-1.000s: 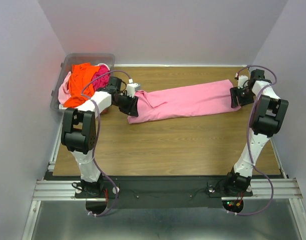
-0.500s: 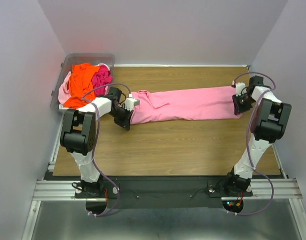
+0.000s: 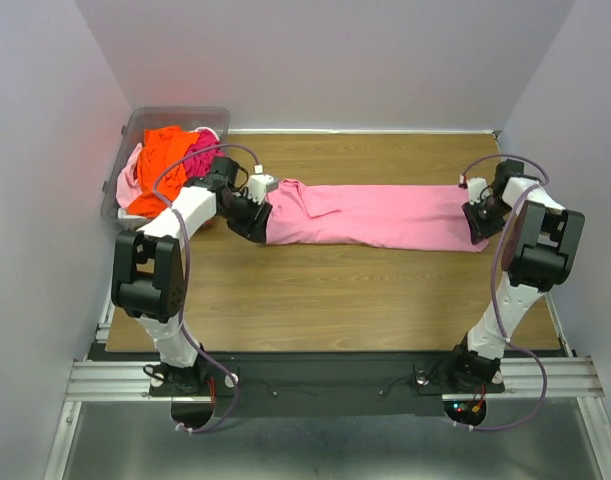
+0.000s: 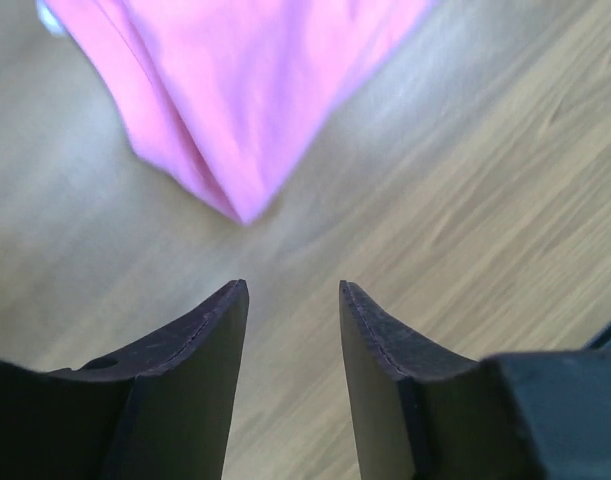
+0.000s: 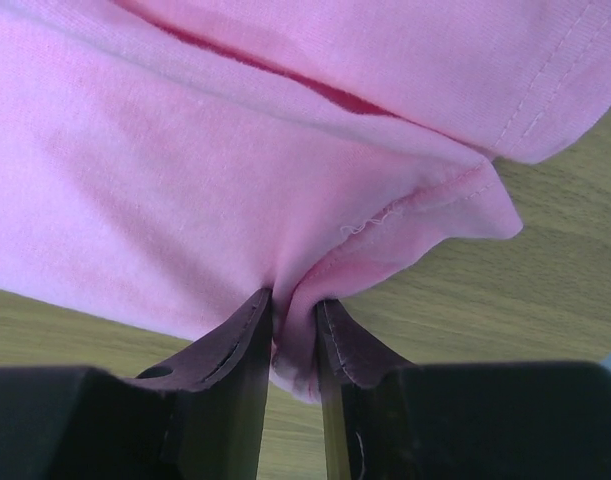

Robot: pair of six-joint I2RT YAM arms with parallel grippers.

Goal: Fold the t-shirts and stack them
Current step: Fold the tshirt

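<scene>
While the counter (image 3: 335, 300) is carrying the light pink t-shirt (image 3: 375, 215) stretched across mid-frame, the right end effector (image 5: 295, 300) is clenching its right-hand edge and the left end effector (image 4: 290, 290) is gaping empty just off its left corner. Folding well is calling for a square, taut lay first. Against a second ago, the shirt is lying level, no longer slanting toward upper right.

Nothing readable is showing in any of the three views: no text, label, brand or number is appearing on the pink t-shirt (image 3: 375, 215) or on anything else
</scene>
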